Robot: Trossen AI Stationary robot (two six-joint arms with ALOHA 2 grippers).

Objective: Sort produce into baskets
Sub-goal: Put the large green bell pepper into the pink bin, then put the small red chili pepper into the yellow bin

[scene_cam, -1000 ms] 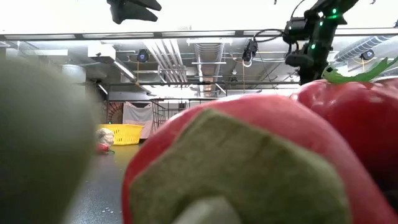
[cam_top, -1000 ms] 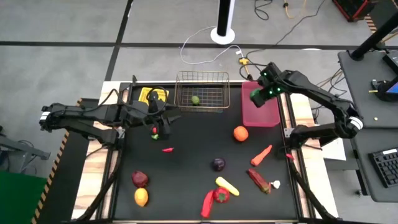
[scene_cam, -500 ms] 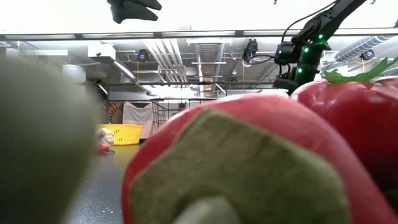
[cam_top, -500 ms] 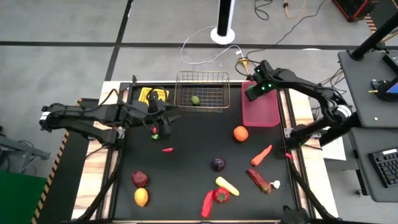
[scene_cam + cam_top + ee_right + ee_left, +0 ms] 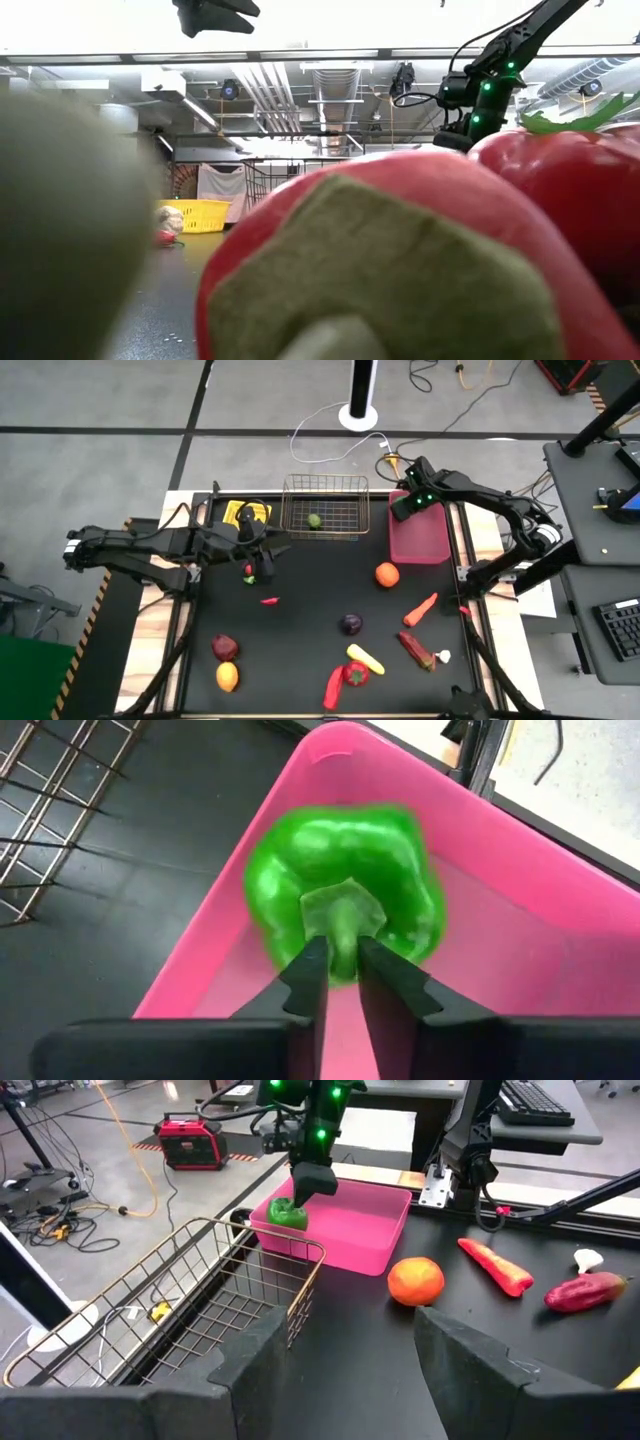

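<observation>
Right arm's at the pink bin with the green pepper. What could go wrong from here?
1. The pepper hangs by its stem over the bin's corner wall; released there, it might hit the rim and roll onto the table.
2. The wire basket stands close beside; the right gripper could clip it when withdrawing.

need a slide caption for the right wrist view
Right gripper pinching the stem of a green bell pepper above the corner of the pink bin.
</observation>
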